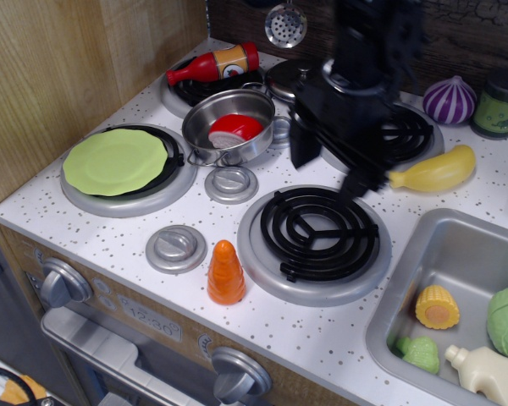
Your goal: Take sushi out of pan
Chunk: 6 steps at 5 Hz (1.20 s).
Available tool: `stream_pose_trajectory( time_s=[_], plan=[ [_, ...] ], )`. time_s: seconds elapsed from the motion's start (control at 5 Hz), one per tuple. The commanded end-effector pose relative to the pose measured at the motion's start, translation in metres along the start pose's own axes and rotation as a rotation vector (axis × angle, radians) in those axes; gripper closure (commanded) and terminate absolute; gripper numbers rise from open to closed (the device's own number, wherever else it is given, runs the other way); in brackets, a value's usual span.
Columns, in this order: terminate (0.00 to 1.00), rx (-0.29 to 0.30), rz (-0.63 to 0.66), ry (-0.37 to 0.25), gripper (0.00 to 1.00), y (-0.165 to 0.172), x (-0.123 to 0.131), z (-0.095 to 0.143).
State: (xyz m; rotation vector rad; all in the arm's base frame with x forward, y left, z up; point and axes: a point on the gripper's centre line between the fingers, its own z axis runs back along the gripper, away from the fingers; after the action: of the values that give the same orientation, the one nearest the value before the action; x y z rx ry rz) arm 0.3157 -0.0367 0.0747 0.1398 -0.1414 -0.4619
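Observation:
The sushi [234,128], red top over a white base, lies inside the pan [230,124], a shiny steel pot standing between the back-left burners. My black gripper [328,172] hangs open and empty above the stove's middle, to the right of the pan and apart from it. Its two fingers point down, one near the pan's right side, the other over the front burner's far edge.
A green plate [115,161] lies on the front-left burner. A ketchup bottle [213,64] and a steel lid [281,78] lie behind the pan. An orange carrot cone [225,272] stands at the front. A yellow banana [433,171], purple onion [452,99] and sink [457,254] are right.

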Motion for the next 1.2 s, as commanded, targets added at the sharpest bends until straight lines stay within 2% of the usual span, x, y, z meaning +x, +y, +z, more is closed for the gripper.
stream_pose_trajectory(
  time_s=[0.0,0.2,0.4,0.6,1.0],
  plan=[
    [0.0,0.07,-0.225,-0.055,0.0,0.066,-0.011,0.018],
    [0.0,0.133,-0.464,-0.095,0.0,0.096,-0.015,0.009],
    [0.0,0.176,-0.616,-0.114,0.0,0.11,-0.01,0.004],
    [0.0,0.172,-0.742,-0.117,0.0,0.123,-0.003,-0.001],
    [0.0,0.16,-0.829,-0.161,0.0,0.131,-0.009,-0.019]
  ],
)
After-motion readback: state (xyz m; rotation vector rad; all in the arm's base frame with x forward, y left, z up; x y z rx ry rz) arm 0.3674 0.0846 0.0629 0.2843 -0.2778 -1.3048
